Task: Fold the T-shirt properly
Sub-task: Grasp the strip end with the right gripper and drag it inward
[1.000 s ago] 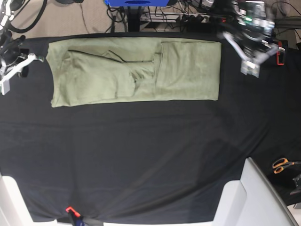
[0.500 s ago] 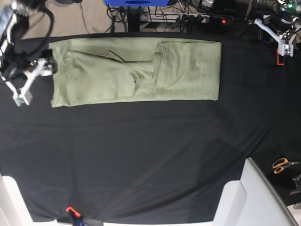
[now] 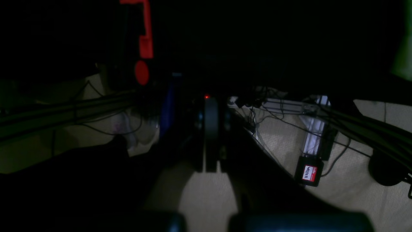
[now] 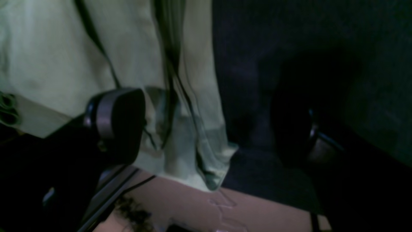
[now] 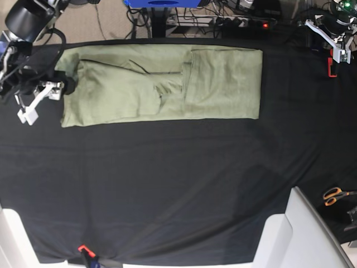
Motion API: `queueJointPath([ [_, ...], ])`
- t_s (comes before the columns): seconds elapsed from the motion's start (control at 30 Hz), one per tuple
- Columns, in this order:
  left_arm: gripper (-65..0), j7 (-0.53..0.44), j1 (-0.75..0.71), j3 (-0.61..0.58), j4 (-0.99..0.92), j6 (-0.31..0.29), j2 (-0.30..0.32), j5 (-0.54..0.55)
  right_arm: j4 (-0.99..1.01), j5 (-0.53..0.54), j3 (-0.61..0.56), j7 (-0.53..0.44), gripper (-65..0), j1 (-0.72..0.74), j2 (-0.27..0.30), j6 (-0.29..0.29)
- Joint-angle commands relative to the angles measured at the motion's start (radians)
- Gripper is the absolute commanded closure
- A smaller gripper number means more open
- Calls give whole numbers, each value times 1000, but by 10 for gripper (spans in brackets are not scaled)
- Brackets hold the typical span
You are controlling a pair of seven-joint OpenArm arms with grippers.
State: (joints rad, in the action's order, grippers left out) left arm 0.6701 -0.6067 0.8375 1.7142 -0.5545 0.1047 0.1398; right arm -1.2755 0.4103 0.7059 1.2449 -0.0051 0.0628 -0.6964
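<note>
The pale green T-shirt [image 5: 162, 84] lies as a long folded band across the far part of the black cloth, with one end layer doubled over on the right. My right gripper [image 5: 43, 99] stands open at the shirt's left edge. In the right wrist view one finger [image 4: 116, 122] hovers over the T-shirt [image 4: 64, 58] near its corner, and the other finger [image 4: 318, 145] is over the black cloth. My left gripper [image 5: 338, 49] is shut and empty at the far right corner, away from the shirt. Its shut fingers [image 3: 210, 135] point past the table edge at the floor.
Orange-handled scissors [image 5: 333, 195] lie at the right edge beside a white panel [image 5: 301, 234]. A red clamp [image 5: 332, 62] grips the far right table edge, and a small orange clip [image 5: 83, 249] the near edge. Cables and a power strip [image 5: 234, 21] lie behind the table.
My right gripper has opened and moved rightward up to the shirt's left edge. The left gripper has drawn back from near the shirt's right end to the far right corner.
</note>
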Motion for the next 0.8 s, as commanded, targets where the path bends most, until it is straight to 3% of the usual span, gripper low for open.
queueJointPath([
  [0.0, 0, -11, -6, 6, 13, 1, 11, 7, 4, 40, -24, 2, -578, -16, -8, -2],
  [0.13, 0, -11, -3, 6, 13, 1, 11, 7, 1, 154, -108, 12, -576, -49, -14, -2],
  [0.27, 0, -11, -2, 6, 13, 1, 11, 5, 10, 189, -153, 3, -573, -62, -17, -2],
  [0.57, 0, -11, -2, 6, 4, 1, 11, 5, 106, 187, -203, -75, -363, -20, 9, -2],
  [0.77, 0, -11, 1, 6, -73, 1, 17, 5, 214, 189, -223, -110, -350, 6, 19, -2],
])
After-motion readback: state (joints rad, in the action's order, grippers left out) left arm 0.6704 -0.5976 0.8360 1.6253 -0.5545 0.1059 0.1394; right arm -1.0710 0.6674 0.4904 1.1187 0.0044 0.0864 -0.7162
